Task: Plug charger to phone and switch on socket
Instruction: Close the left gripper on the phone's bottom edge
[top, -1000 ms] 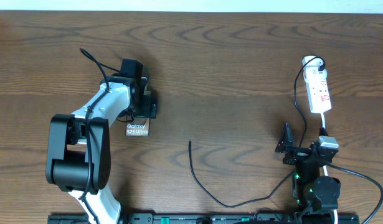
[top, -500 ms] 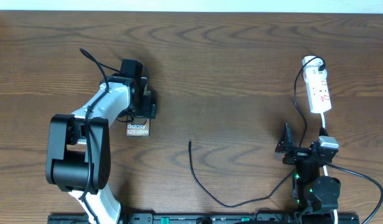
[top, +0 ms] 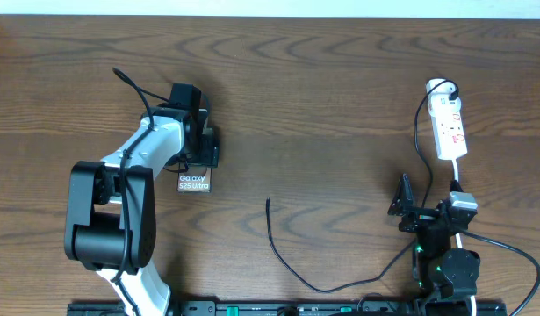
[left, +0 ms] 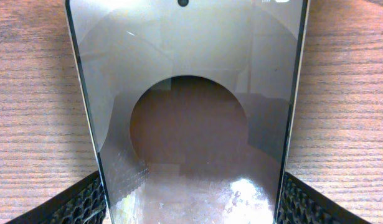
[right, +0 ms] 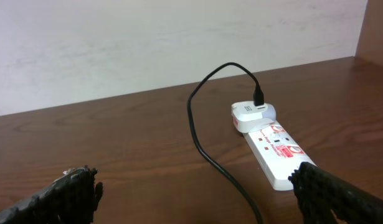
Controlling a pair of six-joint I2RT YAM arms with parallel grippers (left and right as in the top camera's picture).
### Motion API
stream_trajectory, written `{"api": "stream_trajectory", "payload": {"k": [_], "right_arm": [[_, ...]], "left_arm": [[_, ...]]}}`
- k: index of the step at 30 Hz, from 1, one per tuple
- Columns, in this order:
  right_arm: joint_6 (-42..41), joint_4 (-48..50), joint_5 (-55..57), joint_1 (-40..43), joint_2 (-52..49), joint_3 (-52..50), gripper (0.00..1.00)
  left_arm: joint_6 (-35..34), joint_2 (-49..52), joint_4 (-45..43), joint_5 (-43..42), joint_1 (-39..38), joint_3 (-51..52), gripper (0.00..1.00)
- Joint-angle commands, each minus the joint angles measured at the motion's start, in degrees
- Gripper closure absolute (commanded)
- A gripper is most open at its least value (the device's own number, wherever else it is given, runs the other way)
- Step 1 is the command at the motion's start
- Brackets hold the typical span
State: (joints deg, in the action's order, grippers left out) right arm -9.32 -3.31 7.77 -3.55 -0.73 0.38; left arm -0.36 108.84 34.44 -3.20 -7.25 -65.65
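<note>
The phone (top: 194, 182) lies flat on the wooden table, its white "Galaxy" lettering showing. My left gripper (top: 202, 151) sits over its far end. In the left wrist view the phone (left: 191, 93) fills the frame and my left gripper (left: 190, 202) has a finger pressed against each long edge. The charger cable (top: 291, 268) lies loose, its tip (top: 268, 203) pointing away, right of the phone. It runs to a white adapter (right: 252, 114) on the socket strip (top: 449, 123). My right gripper (top: 425, 211) is open and empty, short of the strip (right: 275, 155).
The strip's white cord (top: 458, 175) runs down past my right arm's base. Black cable (right: 210, 155) crosses the table in front of my right gripper (right: 191, 193). A pale wall stands behind the table's far edge.
</note>
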Motion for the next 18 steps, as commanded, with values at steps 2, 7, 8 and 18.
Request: {"api": "stream_trajectory", "payload": {"k": [2,7,8,18], "right_arm": [[0.83,-0.17,0.7,0.35,0.09,-0.07,0.01],[0.85,-0.17,0.7,0.35,0.09,-0.07,0.01],[0.85,-0.17,0.7,0.35,0.09,-0.07,0.01],[0.85,-0.17,0.7,0.35,0.09,-0.07,0.01]], "left_arm": [[0.55,2.71,1.01,0.92,0.15,2.64,0.27],[0.55,2.71,1.01,0.94,0.15,2.64,0.42],[0.55,2.71,1.01,0.92,0.15,2.64,0.51],[0.55,2.71,0.76,0.92,0.15,2.64,0.93]]}}
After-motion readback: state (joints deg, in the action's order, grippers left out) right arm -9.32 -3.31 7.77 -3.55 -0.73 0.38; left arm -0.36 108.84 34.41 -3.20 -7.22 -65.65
